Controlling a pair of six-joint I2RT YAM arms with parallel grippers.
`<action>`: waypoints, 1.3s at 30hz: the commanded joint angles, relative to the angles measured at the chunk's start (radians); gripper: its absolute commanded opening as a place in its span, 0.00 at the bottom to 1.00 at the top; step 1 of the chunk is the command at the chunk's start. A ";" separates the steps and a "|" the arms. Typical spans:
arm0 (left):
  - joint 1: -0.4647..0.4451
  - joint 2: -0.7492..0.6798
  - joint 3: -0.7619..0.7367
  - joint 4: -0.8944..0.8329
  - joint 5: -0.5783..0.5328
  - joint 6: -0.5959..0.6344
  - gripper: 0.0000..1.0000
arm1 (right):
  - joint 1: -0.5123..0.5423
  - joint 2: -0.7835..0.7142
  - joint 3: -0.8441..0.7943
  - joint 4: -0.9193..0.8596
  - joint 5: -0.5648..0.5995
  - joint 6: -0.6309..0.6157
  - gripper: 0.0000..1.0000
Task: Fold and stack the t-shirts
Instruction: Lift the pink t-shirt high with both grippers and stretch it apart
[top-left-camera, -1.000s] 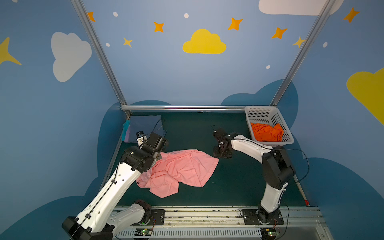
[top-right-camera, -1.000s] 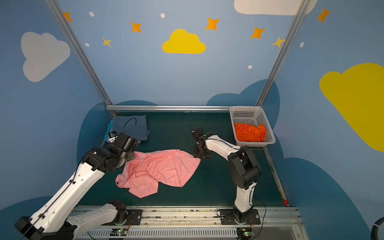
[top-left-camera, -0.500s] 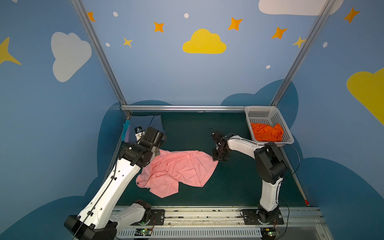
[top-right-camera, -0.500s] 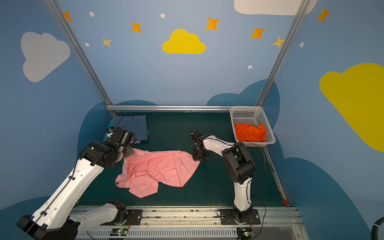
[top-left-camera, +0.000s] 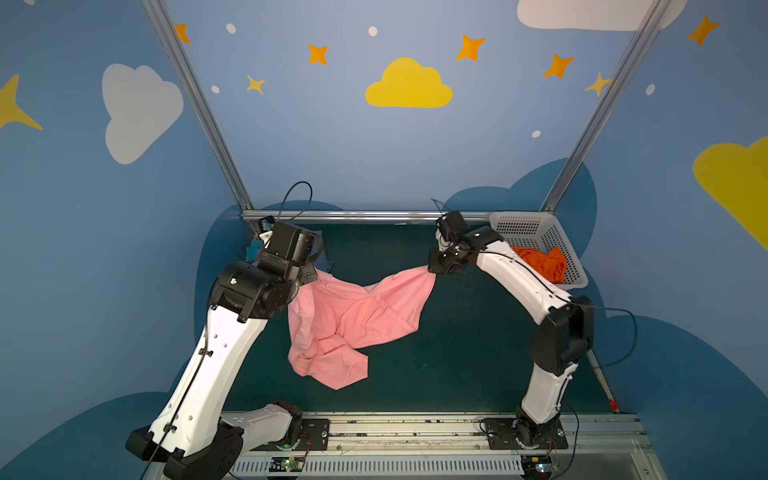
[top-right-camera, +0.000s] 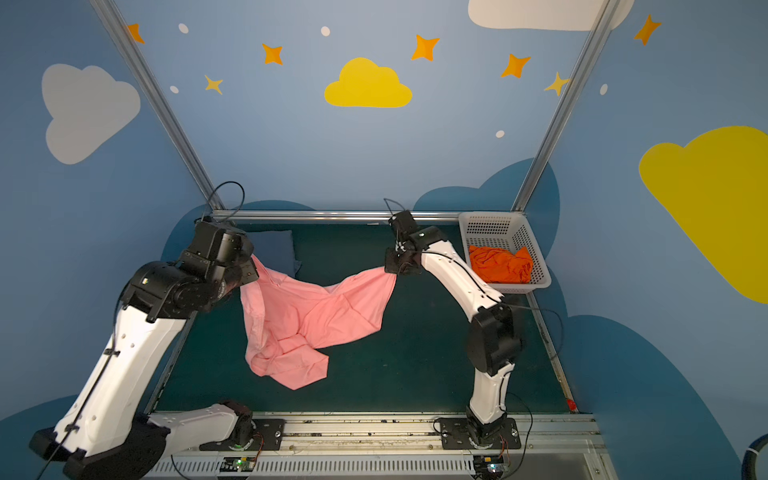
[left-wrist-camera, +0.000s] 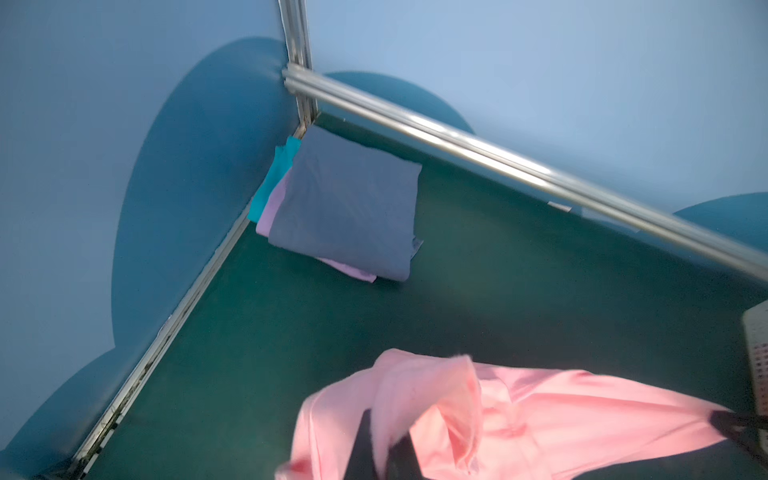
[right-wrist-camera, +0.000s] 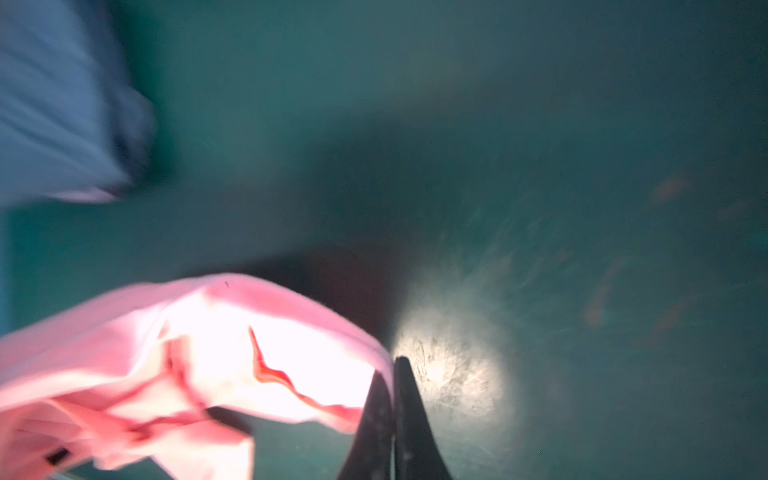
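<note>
Pink cotton, the shirt (top-left-camera: 353, 316) is hung well left of the basket (top-left-camera: 536, 224), pinched by the left gripper (top-left-camera: 314, 272) and the right gripper (top-left-camera: 432, 269) alike. Spreading is judged underway; next it must be stretched and laid flat.

Right gripper (top-left-camera: 432, 269) clamped pink t-shirt (top-left-camera: 353, 316) corner, rose with left gripper (top-left-camera: 314, 273); shirt lifted, now slung between them.

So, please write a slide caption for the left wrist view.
Slate-blue t-shirt folded over lavender t-shirt and teal t-shirt in the corner; pink t-shirt hanging nearby.
</note>
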 joint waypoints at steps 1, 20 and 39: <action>0.004 0.005 0.141 -0.045 -0.044 0.061 0.04 | -0.009 -0.232 0.067 -0.045 0.180 -0.129 0.00; 0.005 0.027 0.601 -0.060 0.213 0.066 0.04 | -0.008 -0.922 -0.054 0.189 0.458 -0.197 0.00; 0.005 -0.028 0.729 -0.022 0.325 0.024 0.04 | -0.008 -0.998 -0.028 0.167 0.367 -0.088 0.00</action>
